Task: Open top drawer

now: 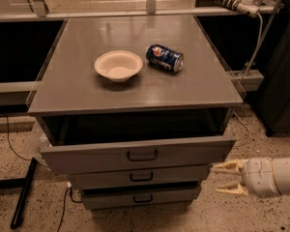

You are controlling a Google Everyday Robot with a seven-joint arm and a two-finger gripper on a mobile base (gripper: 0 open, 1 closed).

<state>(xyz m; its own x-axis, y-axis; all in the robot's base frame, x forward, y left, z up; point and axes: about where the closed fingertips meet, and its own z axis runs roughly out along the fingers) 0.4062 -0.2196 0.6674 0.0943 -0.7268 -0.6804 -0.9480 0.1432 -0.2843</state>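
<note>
Cream pincer (216, 179) low right beside grey top drawer (87, 157); blue can (165, 58)

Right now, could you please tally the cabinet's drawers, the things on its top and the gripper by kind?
Drawers: 3, the top drawer pulled open, the middle drawer and bottom drawer below it.
Bowls: 1, the white bowl.
Cans: 1, the blue can on its side.
Grippers: 1, the gripper, open, low right, touching nothing.
Total: 6.
</note>
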